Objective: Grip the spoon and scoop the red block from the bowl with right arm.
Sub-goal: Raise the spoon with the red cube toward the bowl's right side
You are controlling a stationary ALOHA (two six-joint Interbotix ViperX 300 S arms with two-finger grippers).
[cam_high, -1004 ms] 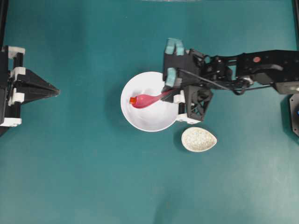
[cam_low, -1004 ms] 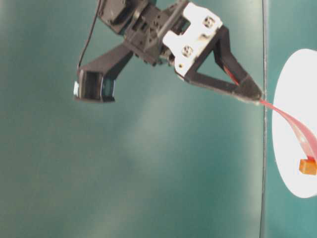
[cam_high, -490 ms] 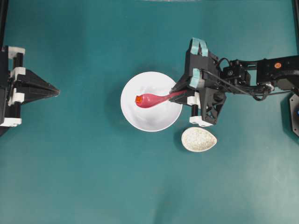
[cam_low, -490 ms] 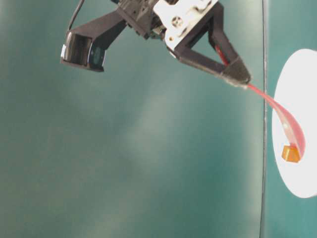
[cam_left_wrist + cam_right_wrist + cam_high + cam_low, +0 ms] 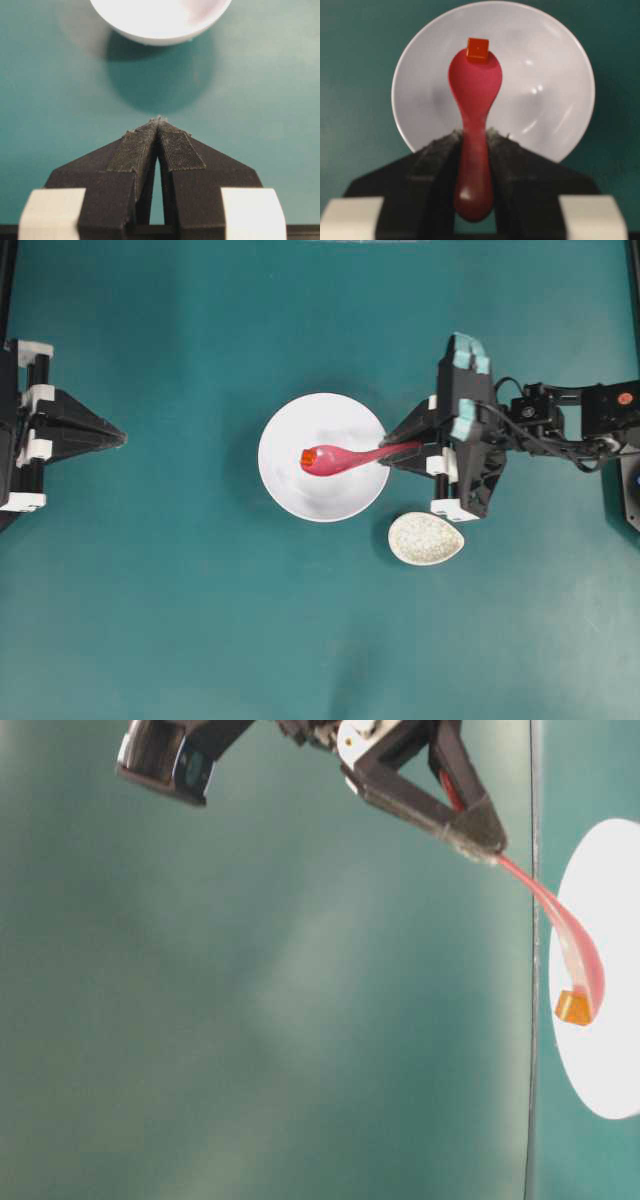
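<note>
Jaws of the right arm (image 5: 472, 150) clamp the spoon (image 5: 474, 100) handle; the red block (image 5: 477, 49) sits at its far tip.

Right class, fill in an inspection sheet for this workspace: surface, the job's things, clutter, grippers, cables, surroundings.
Surface: teal tabletop, one flat colour.
Job's things: white bowl; pink-red spoon over it; red block at the scoop's far tip.
Clutter: speckled beige dish beside the bowl, apart from it.
Grippers: right gripper fingers shut on the spoon's handle; left gripper shut, holding nothing, far from the bowl.
Cables: black cable along the right arm.
Surroundings: black frame pieces at the picture edges.
</note>
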